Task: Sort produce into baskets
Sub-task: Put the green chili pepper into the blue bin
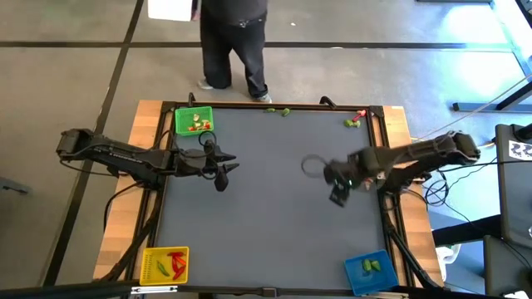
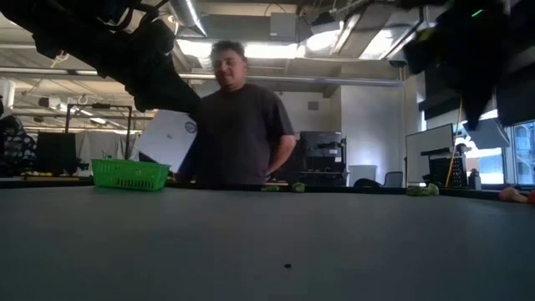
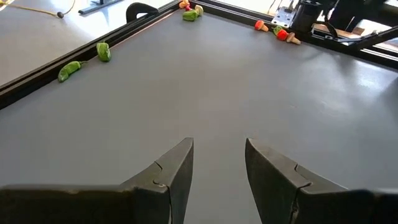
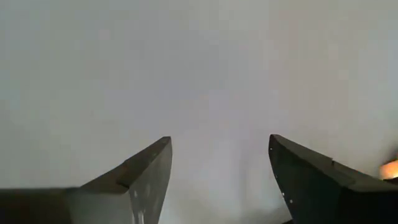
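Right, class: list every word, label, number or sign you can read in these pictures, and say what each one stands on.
No text can be read in any view.
White sheet behind the person: a small round mark, too blurred to read.
White panel at the right edge of the high view: dark marks, too small to read.
Baskets and produce: no labels visible.

no readable text, labels or numbers, white board [image 2: 167, 138] behind the person perhaps bears a small logo, illegible

green basket [image 1: 194, 121] far-left corner, pieces inside | yellow basket [image 1: 165, 265] near-left, red pieces | blue basket [image 1: 369, 272] near-right | left gripper [image 1: 226, 169] beside green basket, probably open | right gripper [image 1: 337, 189] mid-right
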